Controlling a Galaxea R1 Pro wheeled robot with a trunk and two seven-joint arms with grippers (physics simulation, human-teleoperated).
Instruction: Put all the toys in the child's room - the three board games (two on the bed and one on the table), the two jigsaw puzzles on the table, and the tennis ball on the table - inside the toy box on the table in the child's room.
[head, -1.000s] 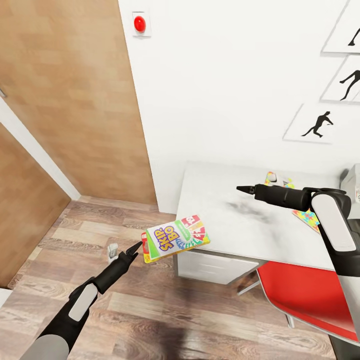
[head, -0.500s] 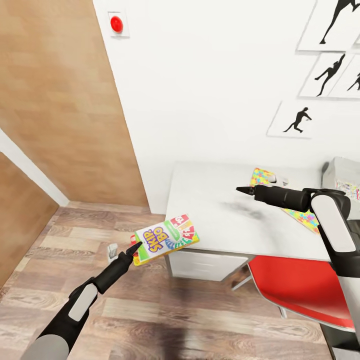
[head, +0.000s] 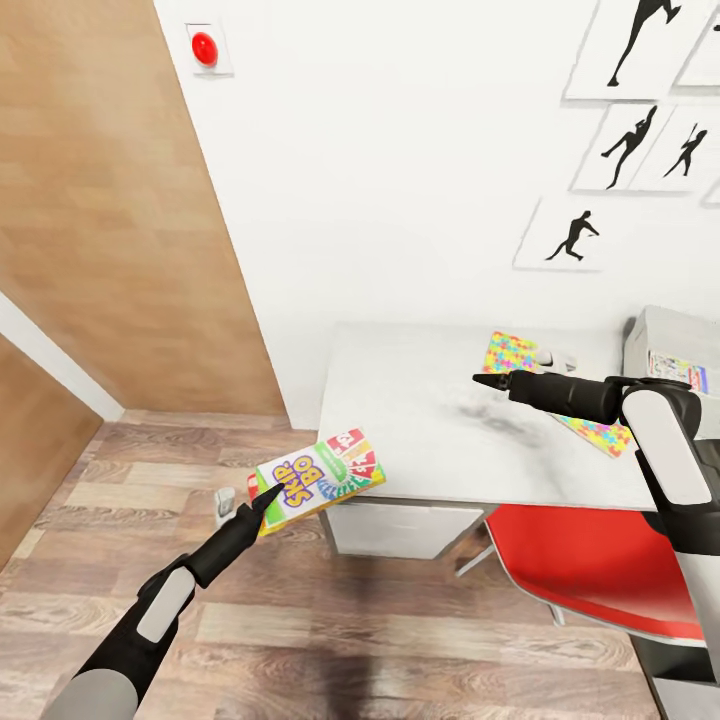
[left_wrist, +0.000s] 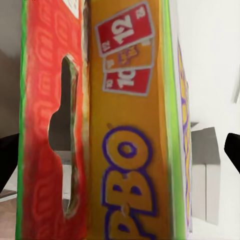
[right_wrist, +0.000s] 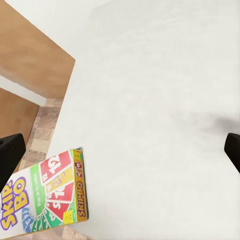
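Note:
The yellow, green and red Skip-Bo box (head: 320, 476) lies on the table's near left corner, jutting out over its edge, with my left gripper (head: 268, 496) open around its near end. In the left wrist view the box (left_wrist: 130, 130) stands edge-on between the dark fingers. My right gripper (head: 484, 380) hovers open over the pale table (head: 410, 400), nothing between its fingers (right_wrist: 10, 155). Two jigsaw puzzles (head: 510, 352) (head: 600, 433) lie flat on the table behind my right forearm. The light-grey toy box (head: 668, 345) sits at the table's right end, a colourful label showing on it.
A red chair (head: 590, 570) is tucked under the table's near right side. A wooden door (head: 110, 220) fills the left, and a white wall with silhouette posters (head: 572, 236) and a red button (head: 204, 48) stands behind. A small white part of my left gripper shows against the floor.
The whole view has swung right, so the table sits further left and the toy box has come further into sight. Both arms keep their pose and the Skip-Bo box is not held yet.

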